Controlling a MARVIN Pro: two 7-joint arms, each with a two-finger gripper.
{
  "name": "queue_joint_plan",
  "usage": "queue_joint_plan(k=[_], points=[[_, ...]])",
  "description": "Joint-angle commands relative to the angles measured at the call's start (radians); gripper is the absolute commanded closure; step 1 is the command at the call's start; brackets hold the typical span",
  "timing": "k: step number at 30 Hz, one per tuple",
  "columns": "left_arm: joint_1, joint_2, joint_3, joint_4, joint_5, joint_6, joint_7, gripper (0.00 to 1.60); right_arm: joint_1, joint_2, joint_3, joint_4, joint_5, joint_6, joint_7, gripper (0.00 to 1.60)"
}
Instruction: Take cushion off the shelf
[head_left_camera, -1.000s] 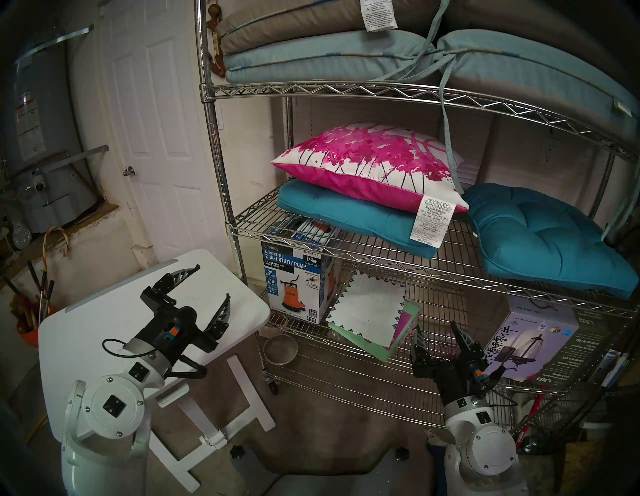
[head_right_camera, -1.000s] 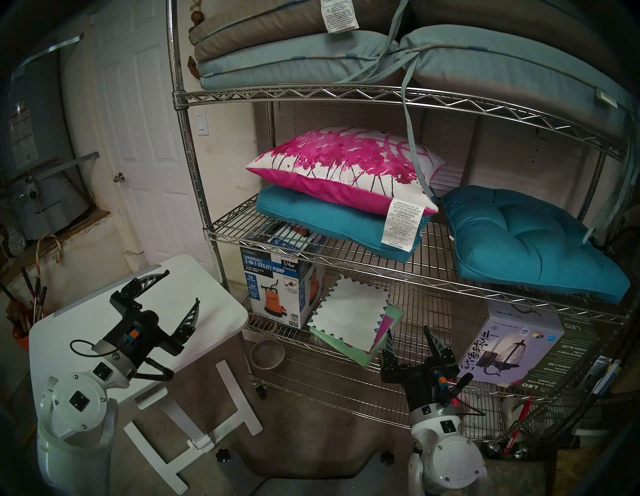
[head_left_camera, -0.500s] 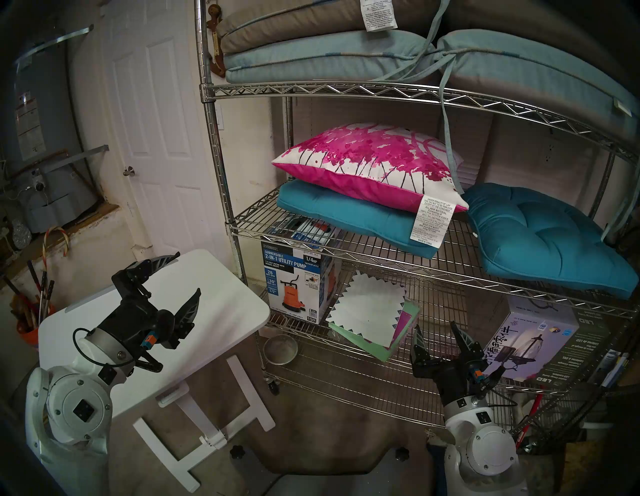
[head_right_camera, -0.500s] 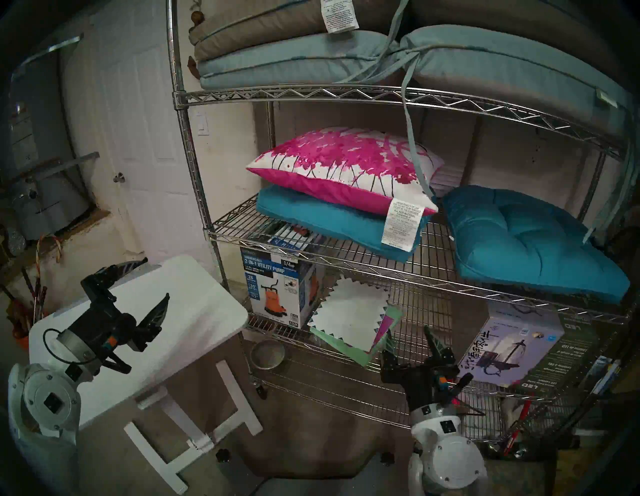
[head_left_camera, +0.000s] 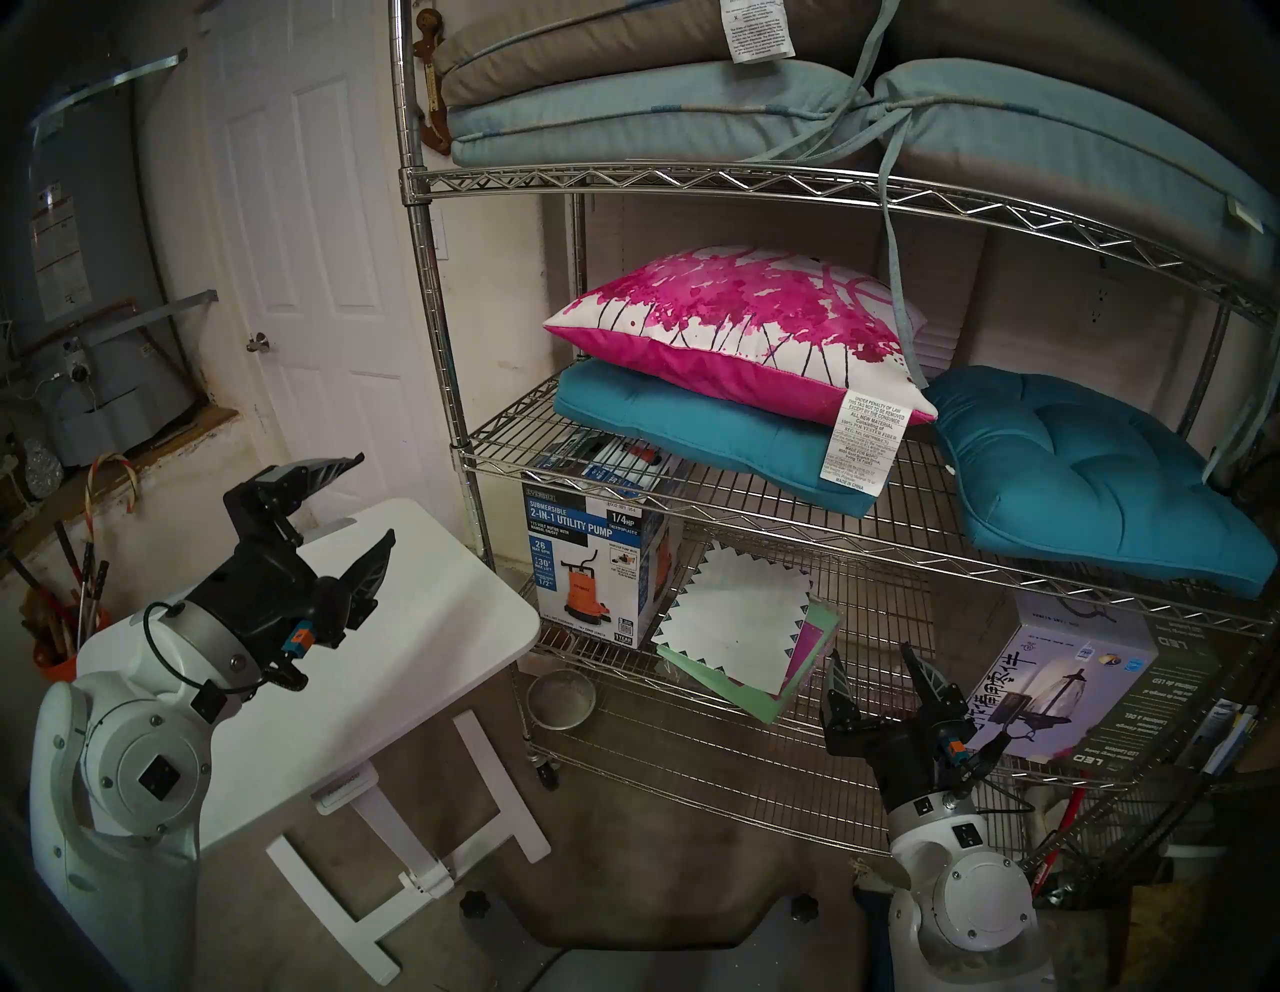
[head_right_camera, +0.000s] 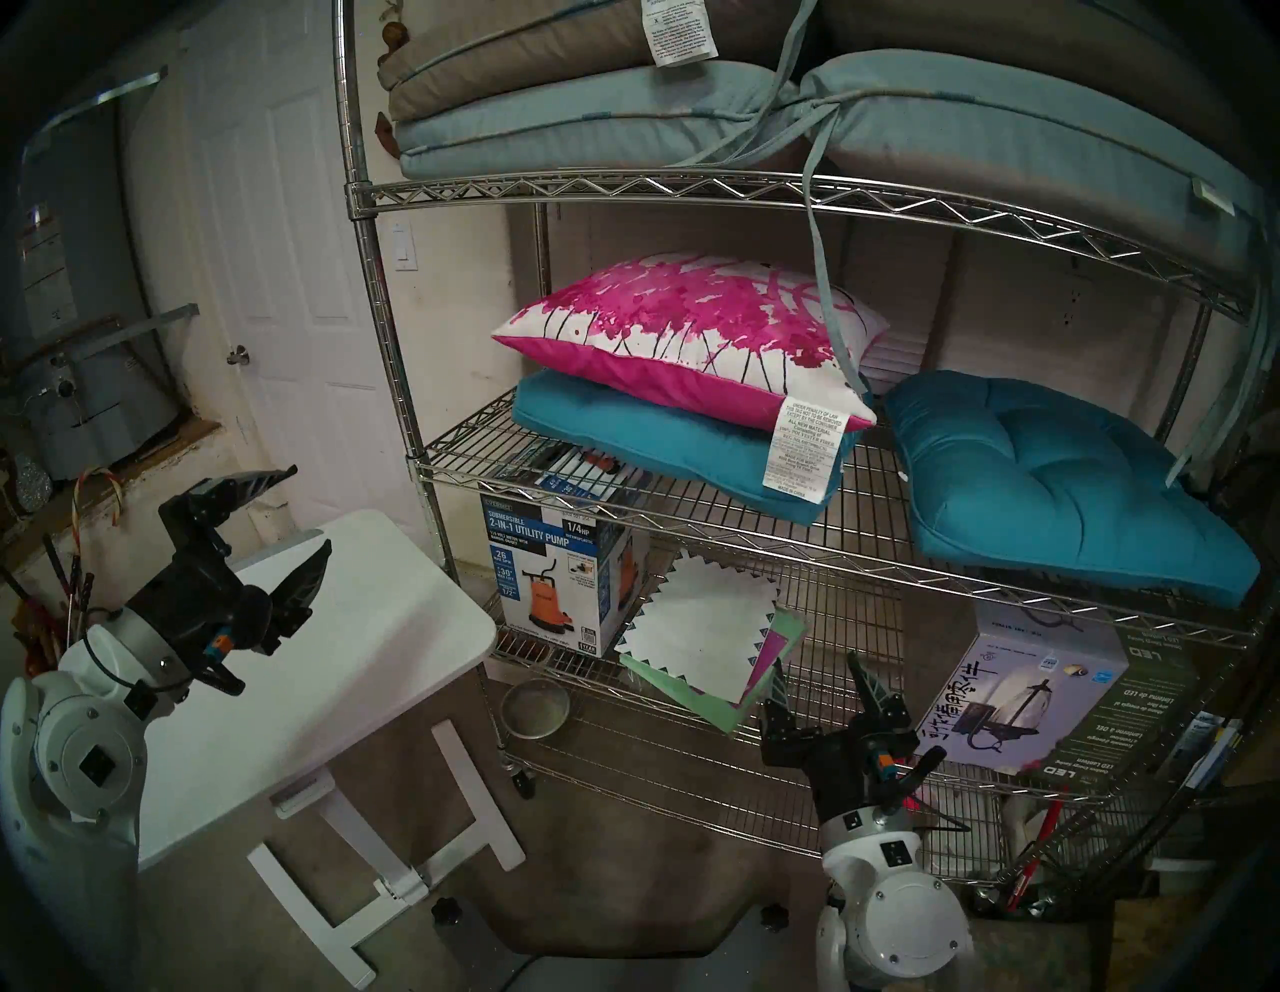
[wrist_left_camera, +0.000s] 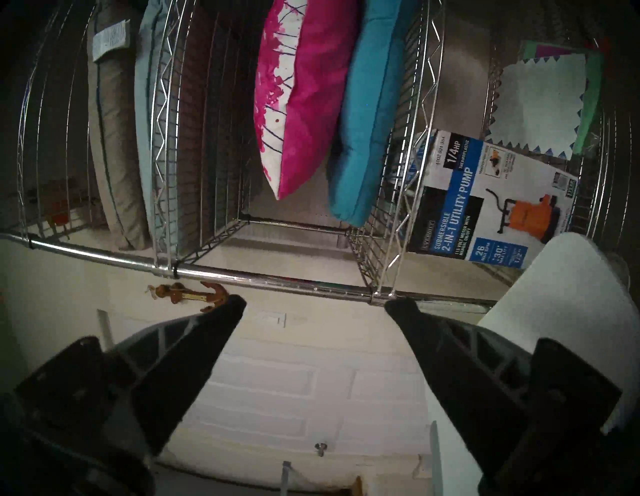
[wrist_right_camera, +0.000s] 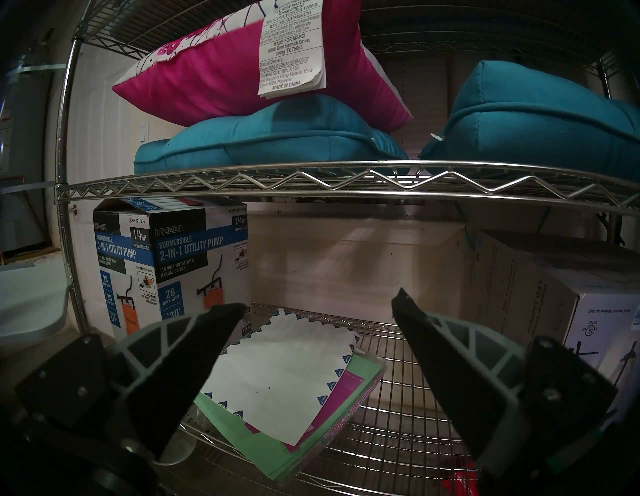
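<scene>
Both pincers spread, empty. Bring the left pincer (head_left_camera: 372, 500) up to the cushion (head_left_camera: 734, 329); pinch its near-left corner, clear of the shelf (head_left_camera: 762, 181) post.

White panelled door (head_left_camera: 312, 228) with round knob (head_left_camera: 258, 341) in a cream wall; light switch (head_right_camera: 404, 251) beside it. Grey water heater (head_left_camera: 83, 291) far left. Small white desk (head_left_camera: 388, 623) on brown-grey floor (head_left_camera: 658, 866). Bucket of tools (head_left_camera: 62, 644) at left edge. Dim lighting.
</scene>
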Motion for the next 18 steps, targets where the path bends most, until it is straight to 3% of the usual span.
queue_joint_plan(k=[1, 4, 5, 9, 12, 18], points=[[-0.122, 0.122, 0.049, 0.028, 0.000, 0.044, 0.008, 0.00, 0.003, 0.000, -0.001, -0.019, 0.001, -0.005, 0.000, 0.00], [-0.176, 0.170, 0.084, 0.054, -0.005, 0.064, 0.007, 0.00, 0.004, 0.000, -0.001, -0.018, 0.001, -0.005, 0.000, 0.00], [-0.151, 0.151, 0.079, 0.043, 0.002, 0.061, 0.020, 0.00, 0.004, 0.000, -0.001, -0.018, 0.001, -0.005, 0.000, 0.00], [-0.229, 0.213, 0.121, 0.096, -0.007, 0.084, 0.022, 0.00, 0.004, 0.000, -0.001, -0.017, 0.001, -0.005, 0.000, 0.00], [-0.229, 0.230, 0.131, 0.106, -0.009, 0.092, 0.037, 0.00, 0.005, 0.000, -0.001, -0.015, 0.001, -0.005, 0.000, 0.00], [-0.305, 0.292, 0.174, 0.138, -0.018, 0.107, 0.038, 0.00, 0.007, 0.001, 0.000, -0.012, 0.001, -0.005, 0.000, 0.00]])
